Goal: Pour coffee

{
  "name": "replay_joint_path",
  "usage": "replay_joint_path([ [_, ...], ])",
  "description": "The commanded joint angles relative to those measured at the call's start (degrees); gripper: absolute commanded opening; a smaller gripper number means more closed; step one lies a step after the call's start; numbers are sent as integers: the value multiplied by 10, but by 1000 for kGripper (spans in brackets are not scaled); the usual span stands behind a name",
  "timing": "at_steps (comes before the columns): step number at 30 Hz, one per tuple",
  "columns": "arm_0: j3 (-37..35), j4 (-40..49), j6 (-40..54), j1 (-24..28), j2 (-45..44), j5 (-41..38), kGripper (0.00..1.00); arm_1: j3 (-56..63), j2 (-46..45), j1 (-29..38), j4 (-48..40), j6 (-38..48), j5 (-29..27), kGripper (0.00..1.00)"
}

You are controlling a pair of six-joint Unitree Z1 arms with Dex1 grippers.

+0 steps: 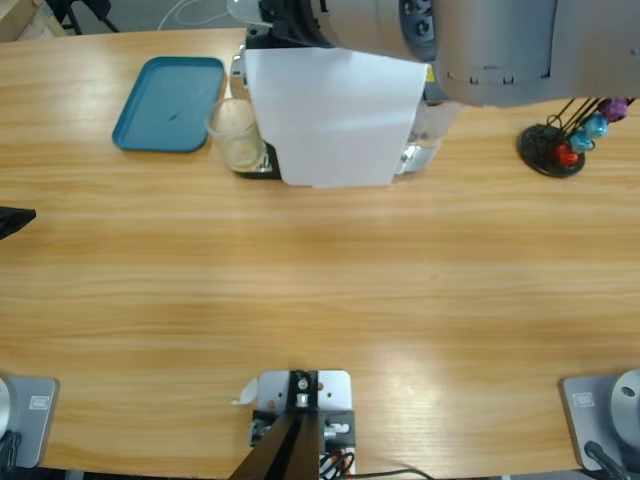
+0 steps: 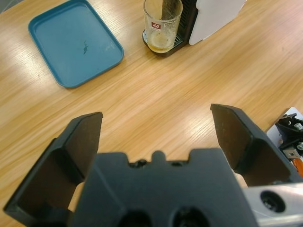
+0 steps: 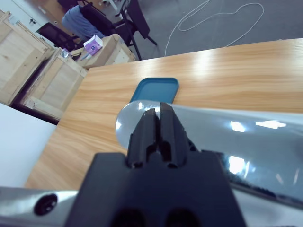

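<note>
A clear glass cup (image 1: 236,133) (image 2: 162,26) stands on the black drip tray against the left side of the white coffee machine (image 1: 335,115) (image 2: 213,19). Its bottom holds only a pale yellowish layer; the coffee is out of view. My left gripper (image 2: 156,118) is open and empty, high over the table well short of the cup; its black tip (image 1: 12,220) shows at the left edge of the high view. My right gripper (image 3: 158,111) is shut, lying over a shiny silver part (image 3: 246,142) on top of the machine. The right arm (image 1: 480,45) hides that gripper from above.
A blue tray (image 1: 170,103) (image 2: 75,42) (image 3: 154,90) lies left of the cup. A black stand with coloured capsules (image 1: 565,140) is at the far right. Beyond the table are wooden crates (image 3: 47,75), chairs, a seated person (image 3: 80,21) and a cable on the floor.
</note>
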Motion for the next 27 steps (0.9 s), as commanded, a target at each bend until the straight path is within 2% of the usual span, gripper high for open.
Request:
replay_joint_path([
  [1, 10, 10, 2, -4, 4, 15, 1000, 42, 90, -18, 14, -18, 27, 0],
  [11, 6, 5, 6, -4, 8, 20, 1000, 43, 114, -10, 29, -1, 43, 0],
  [27, -2, 10, 5, -4, 4, 21, 1000, 78, 138, -15, 44, 48, 37, 0],
])
